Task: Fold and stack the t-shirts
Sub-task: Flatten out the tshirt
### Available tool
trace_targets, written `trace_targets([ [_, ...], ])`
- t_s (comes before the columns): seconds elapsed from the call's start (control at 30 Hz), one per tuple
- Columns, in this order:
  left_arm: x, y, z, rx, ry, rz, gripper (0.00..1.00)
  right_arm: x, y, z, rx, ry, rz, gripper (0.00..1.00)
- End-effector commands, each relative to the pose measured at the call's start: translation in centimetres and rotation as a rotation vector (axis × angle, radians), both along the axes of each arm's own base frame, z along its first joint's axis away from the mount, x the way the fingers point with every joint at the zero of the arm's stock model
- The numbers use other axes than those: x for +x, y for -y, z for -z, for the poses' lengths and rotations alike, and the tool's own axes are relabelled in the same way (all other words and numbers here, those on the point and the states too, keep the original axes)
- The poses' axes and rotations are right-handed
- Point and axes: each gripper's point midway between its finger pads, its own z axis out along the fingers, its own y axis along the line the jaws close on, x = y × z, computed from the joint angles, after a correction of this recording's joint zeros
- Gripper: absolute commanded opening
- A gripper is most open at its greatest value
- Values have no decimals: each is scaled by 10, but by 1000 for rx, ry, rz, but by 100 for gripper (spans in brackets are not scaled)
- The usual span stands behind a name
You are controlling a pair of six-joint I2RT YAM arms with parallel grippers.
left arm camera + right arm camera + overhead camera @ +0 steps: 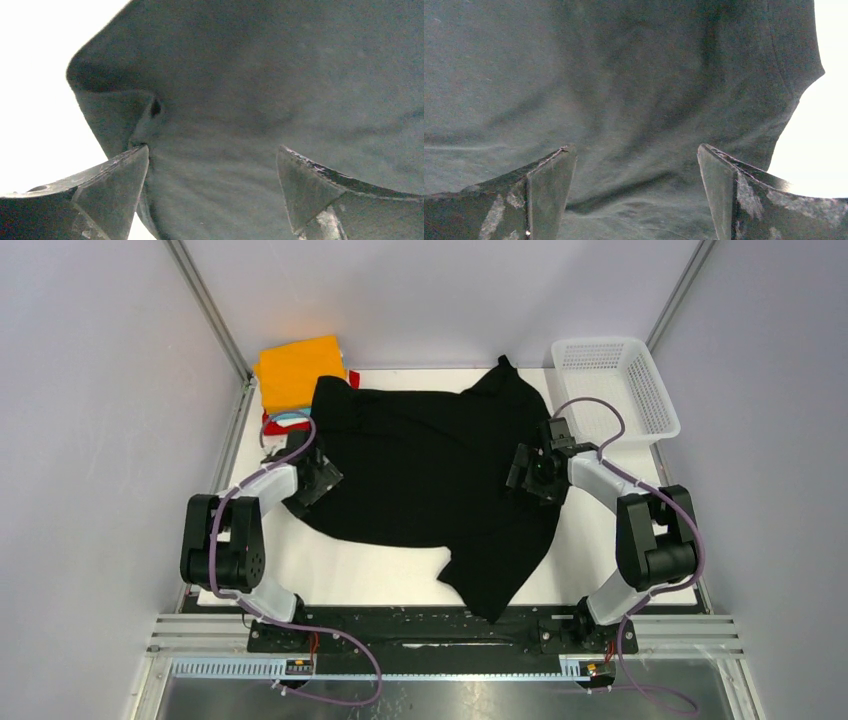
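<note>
Black t-shirt [430, 470] lies rumpled on the worktop [380, 578], spanning side to side; left pincer [322, 480] and right pincer [528, 476], both spread, are poised at its opposite edges.

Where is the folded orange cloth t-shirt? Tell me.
In the top view, the folded orange cloth t-shirt lies at the far left corner of the white table, beside the spread black shirt.

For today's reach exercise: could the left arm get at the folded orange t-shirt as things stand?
Probably yes: the orange t-shirt lies topmost, just beyond the open left pincer, on that arm's side.
</note>
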Motion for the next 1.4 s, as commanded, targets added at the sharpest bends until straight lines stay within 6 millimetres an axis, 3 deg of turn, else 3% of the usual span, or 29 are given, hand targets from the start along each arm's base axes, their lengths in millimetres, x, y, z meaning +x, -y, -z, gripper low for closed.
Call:
trace_targets([
  [0.0, -37, -46, 6, 44, -74, -190, 99, 1, -2, -2, 9, 40, 9, 100],
  [0.1, -60, -73, -8, 94, -55, -321, 99, 1, 1, -5, -2, 52, 8, 99],
  [0.33, -98, -105, -49, 180, 47, -513, 99, -2, 2, -6, -11, 52, 4, 100],
  [0.5, -106, -100, -38, 124, 59, -539, 99, -4, 0, -15, 9, 86, -10, 99],
  [0.7, -78, -65, -25, -62, 92, -382, 99, -16, -60, -18, 41, 63, -229, 100],
  [0.83, -63, -47, -36, -110, 130, -293, 99, -26, -106, -8, 67, 41, -352, 100],
  [0.9, -58, -41, -45, -97, 145, -265, 99, -27, -113, 0, 92, 16, -350, 99],
  [1.0, -43, -26, -58, -86, 191, -207, 99, -28, -101, 16, 35, -28, -311, 100],
  [1.1, -30, -11, -57, -99, 191, -156, 99, -30, -90, 27, 44, -73, -263, 100],
  [1.27, -23, -2, -30, -66, 92, -128, 99, -34, -54, 42, 80, -130, -138, 100],
  [1.37, -29, -11, -15, -7, 22, -152, 99, -36, -35, 47, 90, -148, -80, 99],
])
